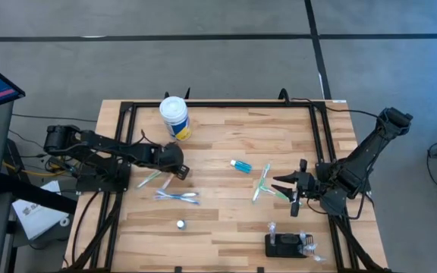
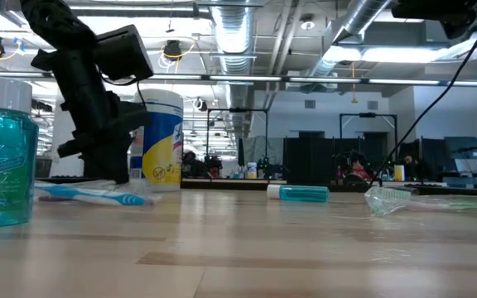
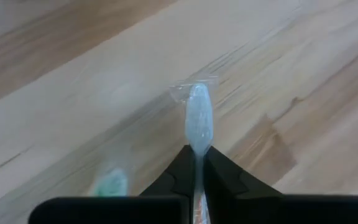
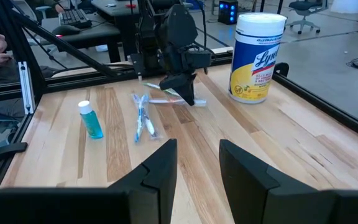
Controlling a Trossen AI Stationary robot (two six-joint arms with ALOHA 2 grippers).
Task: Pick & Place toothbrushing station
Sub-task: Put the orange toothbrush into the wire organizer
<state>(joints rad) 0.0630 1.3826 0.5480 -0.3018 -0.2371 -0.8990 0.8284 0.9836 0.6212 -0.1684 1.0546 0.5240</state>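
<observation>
Toothbrush (image 3: 197, 118) is being pinched between the closed fingers of the left end effector (image 1: 174, 168), low over the counter (image 1: 226, 216). Right end effector (image 1: 294, 186) is being held open, empty, mid-right. Toothbrushing station (image 1: 283, 246) is sitting at the counter's near right edge, well apart. Step judged: pick-up under way; carriage across to the station is being called for next.

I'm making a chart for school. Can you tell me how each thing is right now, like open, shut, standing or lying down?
Left gripper: jaws shut on a wrapped toothbrush.
Right gripper: jaws open, empty.
Wipes tub: upright, lid on.
Mouthwash bottle: upright, capped.
Blue tube: lying flat.
Toothbrushing station: lying flat, untouched.
</observation>
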